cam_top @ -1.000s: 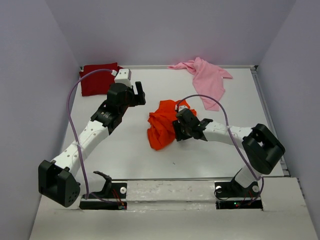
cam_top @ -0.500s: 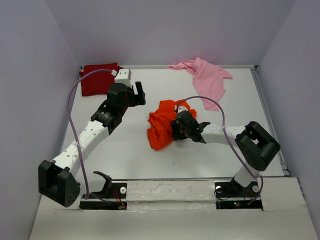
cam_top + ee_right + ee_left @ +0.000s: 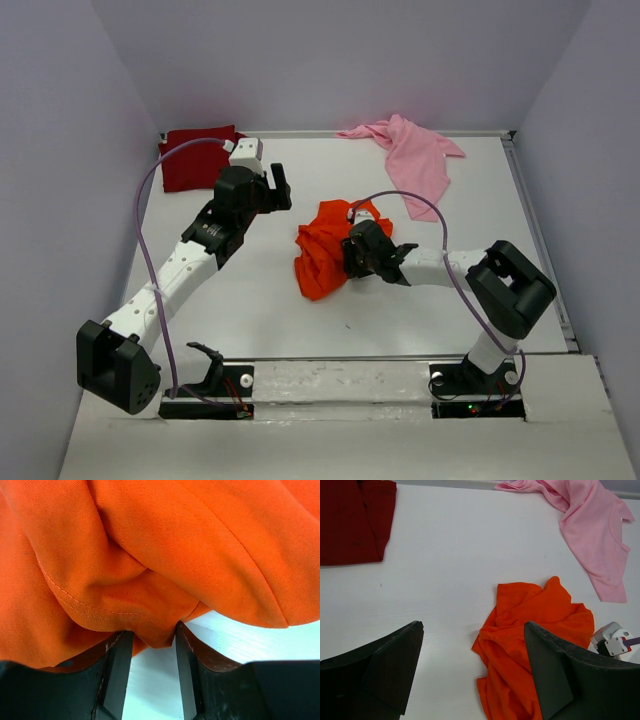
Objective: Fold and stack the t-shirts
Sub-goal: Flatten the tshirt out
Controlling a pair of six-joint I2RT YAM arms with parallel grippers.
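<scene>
The orange t-shirt (image 3: 322, 250) (image 3: 530, 625) lies crumpled at mid-table. My right gripper (image 3: 350, 258) (image 3: 152, 632) is low at its right edge. Its jaws are open a little, and a hemmed fold of the orange cloth (image 3: 150, 555) sits between the fingertips. My left gripper (image 3: 282, 185) (image 3: 473, 625) hangs wide open above the table, left of the orange t-shirt, holding nothing. The dark red t-shirt (image 3: 195, 158) (image 3: 350, 520) lies folded in the far left corner. Spread out loosely at the far right is the pink t-shirt (image 3: 420, 160) (image 3: 590, 525).
White walls (image 3: 330, 60) close in the table on three sides. A raised rail (image 3: 540, 230) runs along the right edge. Cables loop over both arms (image 3: 150, 230).
The right arm has slid its gripper slightly left into the orange t-shirt and its jaws have narrowed round the fold. The left arm has not moved.
</scene>
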